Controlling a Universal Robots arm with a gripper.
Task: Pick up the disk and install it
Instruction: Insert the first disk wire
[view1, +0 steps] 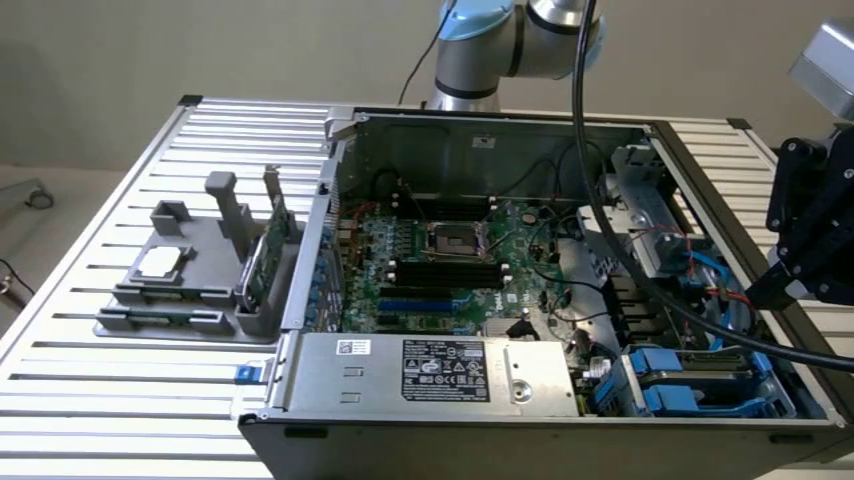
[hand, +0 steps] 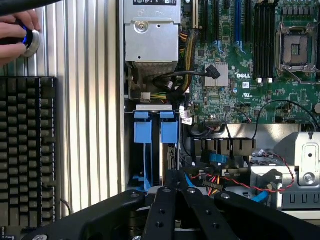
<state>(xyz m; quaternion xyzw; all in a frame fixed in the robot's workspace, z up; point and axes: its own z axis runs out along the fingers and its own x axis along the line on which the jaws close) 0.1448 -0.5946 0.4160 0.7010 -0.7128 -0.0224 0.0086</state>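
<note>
While the gripper (hand: 175, 175) hangs with fingers (hand: 162, 207) pressed together, the disk (hand: 169, 131) sits in the corner bay of the computer case (view1: 481, 140); the power supply (view1: 441, 370) lies just beside it.

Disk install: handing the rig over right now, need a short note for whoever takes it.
Gripper: jaws shut, nothing seen in them, close to the blue-framed disks.
Disks: two side by side, slotted in a corner of the open case.
Done/left: nothing is being carried; cannot tell whether the task's disk is already installed or not yet picked.
Note: a person's hand is on a button beside the keyboard.
</note>
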